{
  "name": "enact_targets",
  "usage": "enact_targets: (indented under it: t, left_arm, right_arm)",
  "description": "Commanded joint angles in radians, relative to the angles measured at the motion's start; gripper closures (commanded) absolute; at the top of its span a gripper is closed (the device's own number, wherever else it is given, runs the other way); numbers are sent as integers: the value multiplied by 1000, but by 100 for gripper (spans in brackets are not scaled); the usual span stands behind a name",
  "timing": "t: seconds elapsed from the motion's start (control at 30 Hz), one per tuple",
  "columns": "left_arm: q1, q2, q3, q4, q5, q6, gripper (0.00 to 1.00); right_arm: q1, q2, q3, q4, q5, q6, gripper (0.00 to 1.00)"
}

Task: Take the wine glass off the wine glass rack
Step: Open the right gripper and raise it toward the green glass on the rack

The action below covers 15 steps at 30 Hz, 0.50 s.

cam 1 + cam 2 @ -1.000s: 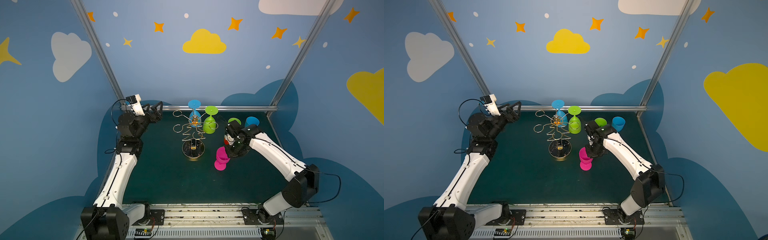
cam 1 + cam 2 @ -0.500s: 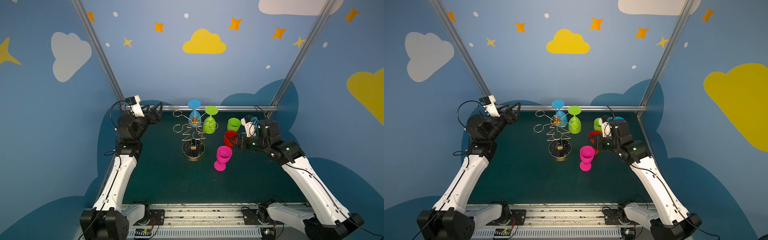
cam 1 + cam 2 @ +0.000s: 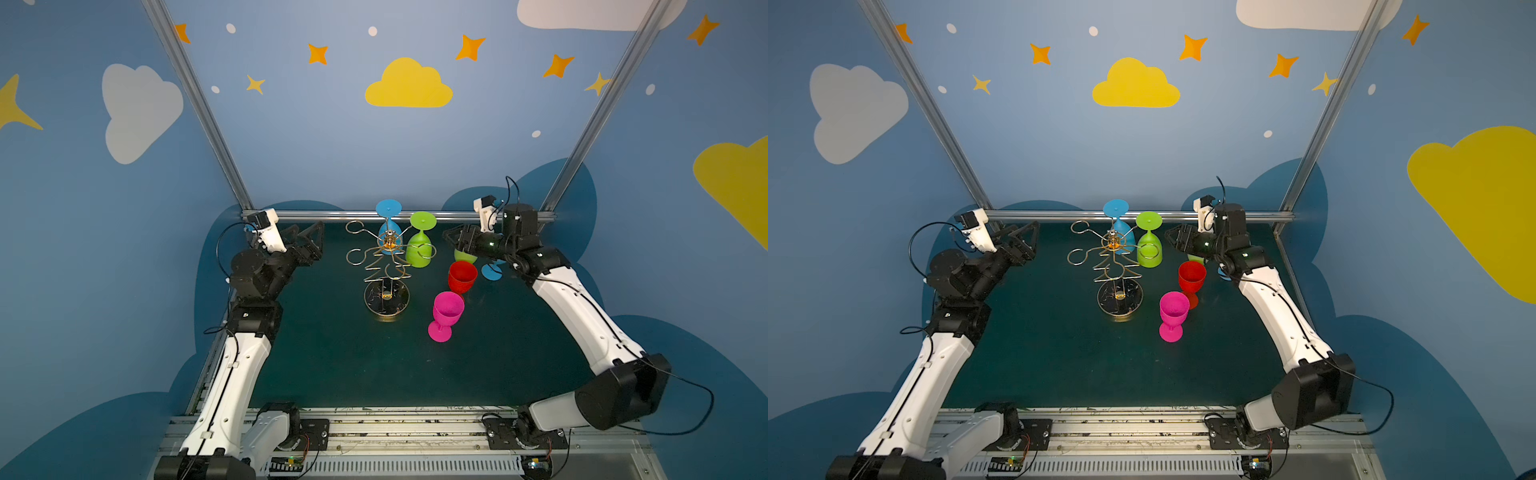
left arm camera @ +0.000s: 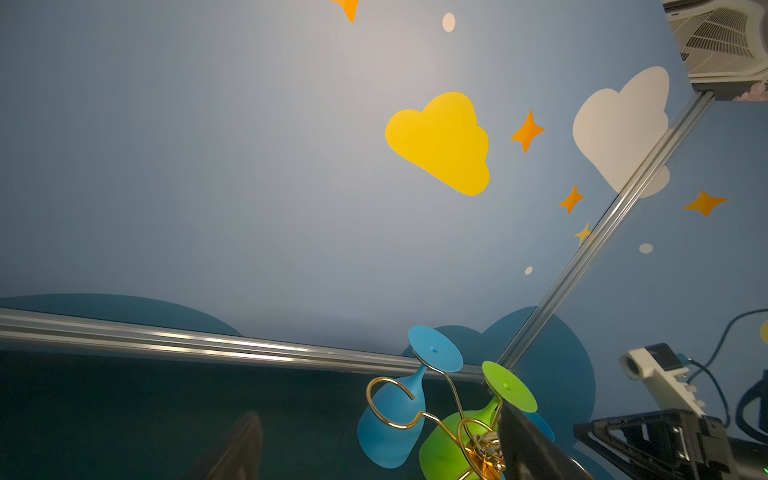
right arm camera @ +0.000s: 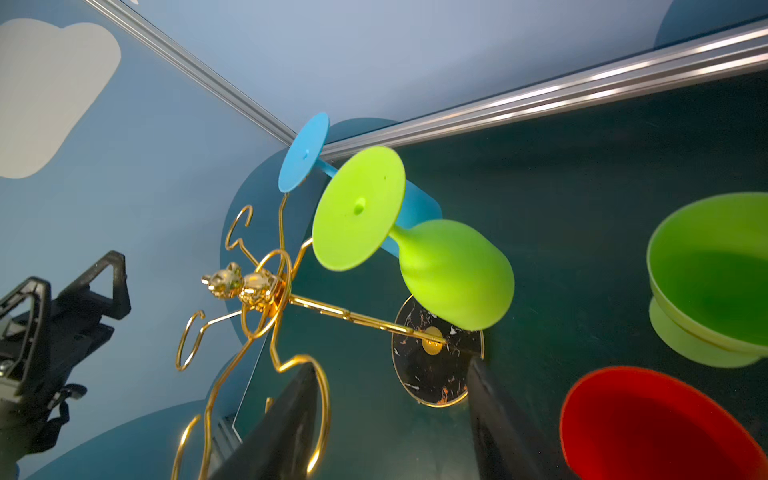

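Two wine glasses hang bowl-down on the wine glass rack (image 3: 386, 298), which stands on the green mat (image 3: 353, 365) toward the far middle: a blue wine glass (image 3: 388, 208) on a far arm and a lime-green wine glass (image 3: 417, 254) just right of it. The right gripper (image 3: 451, 240) hovers just right of the lime-green one, its jaws parted and gripping nothing; in the right wrist view its black fingers (image 5: 282, 428) stand apart. The left gripper (image 3: 307, 237) is raised at far left, spread wide and empty, well apart from the rack. A pink glass (image 3: 448, 309) and a red glass (image 3: 462, 276) stand upright right of the rack.
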Motion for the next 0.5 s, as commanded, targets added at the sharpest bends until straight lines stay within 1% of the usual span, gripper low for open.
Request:
enact_targets:
  t: [0.0,0.13,0.33,0.4,0.47]
  left_arm:
    - [2,-37,-15,-23,10,4,12]
    - [4,-68,-20,-44,10,13,12]
    - [4,-99,-24,-64,10,18,12]
    - [4,-107,-25,-71,10,21,12]
    - [4,-114,-23,-75,9,25,12]
  right_arm:
    - [-9,55,70,97,-63,49,42]
    - [-12,134,122,140,-115,88,42]
    - [-12,215,175,162,-138,136,43]
    - [-11,235,186,173,-157,149,43]
    - [-12,253,199,171,-183,148,48]
